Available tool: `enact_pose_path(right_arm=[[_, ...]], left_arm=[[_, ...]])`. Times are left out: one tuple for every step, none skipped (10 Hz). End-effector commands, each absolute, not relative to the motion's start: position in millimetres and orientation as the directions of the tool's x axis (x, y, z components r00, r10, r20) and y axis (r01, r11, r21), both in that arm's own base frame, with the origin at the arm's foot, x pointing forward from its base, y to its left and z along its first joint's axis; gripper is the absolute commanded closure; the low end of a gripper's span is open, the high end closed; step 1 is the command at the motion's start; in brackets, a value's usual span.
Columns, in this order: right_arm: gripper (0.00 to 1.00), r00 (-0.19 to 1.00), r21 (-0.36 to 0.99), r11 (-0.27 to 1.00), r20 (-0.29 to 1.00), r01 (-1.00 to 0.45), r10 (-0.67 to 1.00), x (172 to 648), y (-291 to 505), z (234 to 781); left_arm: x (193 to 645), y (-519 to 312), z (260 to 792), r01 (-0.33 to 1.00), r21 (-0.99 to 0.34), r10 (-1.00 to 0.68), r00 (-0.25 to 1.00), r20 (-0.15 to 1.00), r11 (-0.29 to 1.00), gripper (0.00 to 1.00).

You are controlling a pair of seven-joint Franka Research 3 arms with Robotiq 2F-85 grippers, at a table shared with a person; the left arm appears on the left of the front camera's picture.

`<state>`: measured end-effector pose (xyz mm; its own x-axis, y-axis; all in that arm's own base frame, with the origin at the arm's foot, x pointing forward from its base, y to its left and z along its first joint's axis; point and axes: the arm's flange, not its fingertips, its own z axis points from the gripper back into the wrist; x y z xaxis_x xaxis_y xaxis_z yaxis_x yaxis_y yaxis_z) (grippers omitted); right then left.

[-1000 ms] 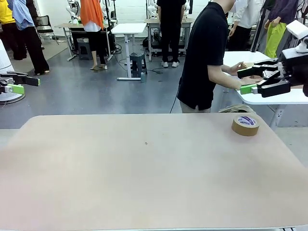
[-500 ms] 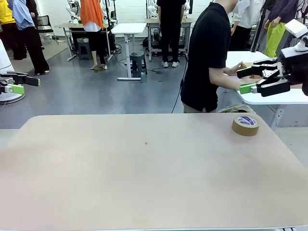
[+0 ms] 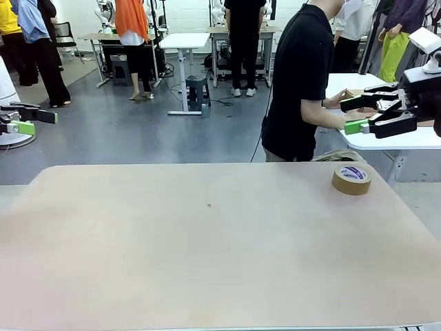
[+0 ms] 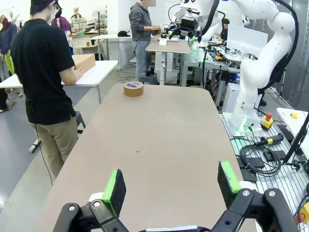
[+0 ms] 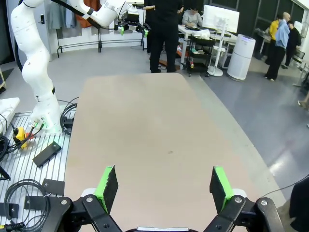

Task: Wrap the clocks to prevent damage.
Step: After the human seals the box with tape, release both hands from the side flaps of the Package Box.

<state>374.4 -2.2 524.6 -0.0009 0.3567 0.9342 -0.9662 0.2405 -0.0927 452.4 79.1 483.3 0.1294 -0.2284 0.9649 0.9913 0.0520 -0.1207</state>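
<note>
No clocks are in view. A roll of brown tape lies flat on the tan table near its far right corner; the left wrist view has the tape roll at the table's far end. My left gripper hovers open off the table's left side, its jaws wide apart with nothing between them. Off the right side my right gripper hangs open above and beyond the tape, and its own view shows it empty over bare table.
A person in a black shirt stands at the far right edge, turned away toward a white side table, hands on a cardboard box. Cables and a small black device lie on the slatted base beside the table.
The person has shifted slightly to the right. Both grippers have stayed where they were, open.
</note>
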Motion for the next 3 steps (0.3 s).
enact_pose_path(right_arm=[[0.00, -0.022, -0.107, 0.234, 0.940, -0.966, 0.341, 373.7, -2.9, 521.8], [0.00, -0.022, -0.107, 0.234, 0.940, -0.966, 0.341, 373.7, -2.9, 521.8], [0.00, -0.022, -0.107, 0.234, 0.940, -0.966, 0.341, 373.7, -2.9, 521.8]], left_arm=[[448.8, 77.9, 483.4, 0.992, -0.109, -0.232, 0.121, 0.965, 0.063, 0.00], [448.8, 77.9, 483.4, 0.992, -0.109, -0.232, 0.121, 0.965, 0.063, 0.00], [448.8, 77.9, 483.4, 0.992, -0.109, -0.232, 0.121, 0.965, 0.063, 0.00]])
